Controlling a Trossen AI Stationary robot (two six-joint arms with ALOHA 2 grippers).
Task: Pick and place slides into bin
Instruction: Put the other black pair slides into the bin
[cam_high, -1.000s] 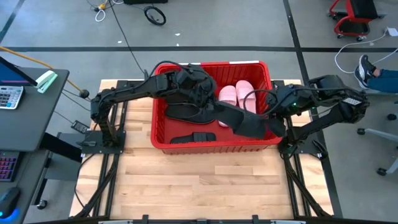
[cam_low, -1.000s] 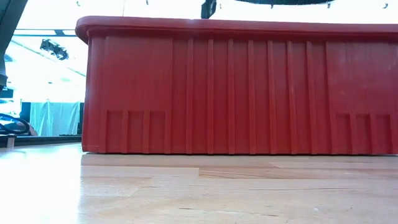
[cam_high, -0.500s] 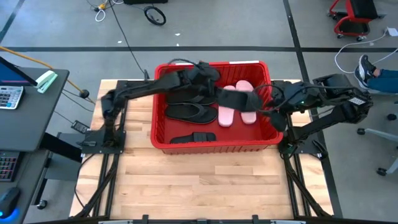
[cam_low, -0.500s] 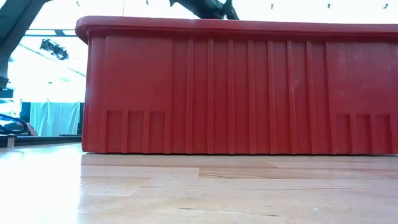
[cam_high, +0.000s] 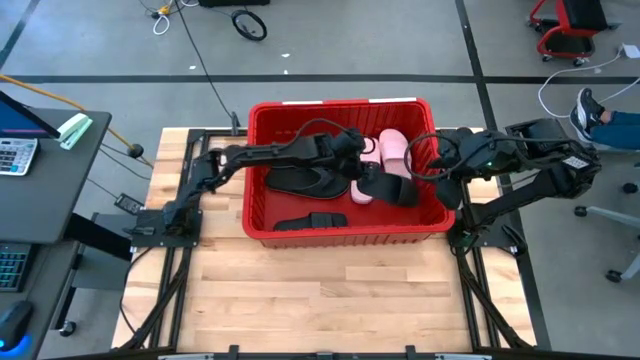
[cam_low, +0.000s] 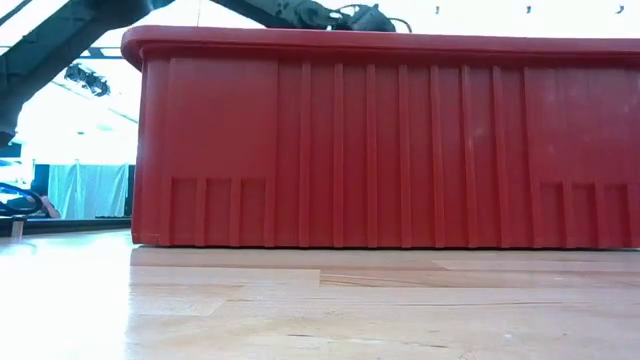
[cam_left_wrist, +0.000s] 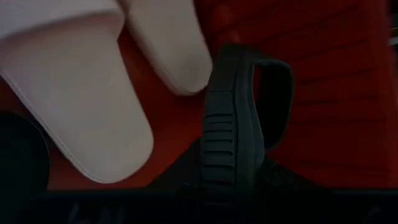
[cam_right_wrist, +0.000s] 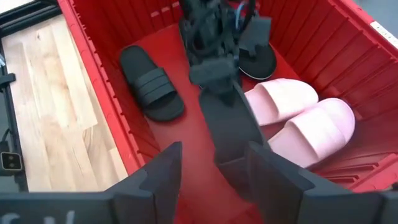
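Right wrist view: left tool (cam_right_wrist: 214, 78) seems clamped on a soft, light black slide (cam_right_wrist: 231, 134); right tool (cam_right_wrist: 208, 168) gapes.

In the low view the bin (cam_low: 380, 140) fills the frame — its ribbed wall hides everything inside, and its right end runs off the picture's edge. Only the top of the left arm shows above the rim. In the left wrist view the left gripper's (cam_left_wrist: 230, 162) fingers are dark and blurred, so their hold on the black slide (cam_left_wrist: 239, 124) is unclear. The flip-flops (cam_high: 305, 180) lie partly under that arm in the high view.
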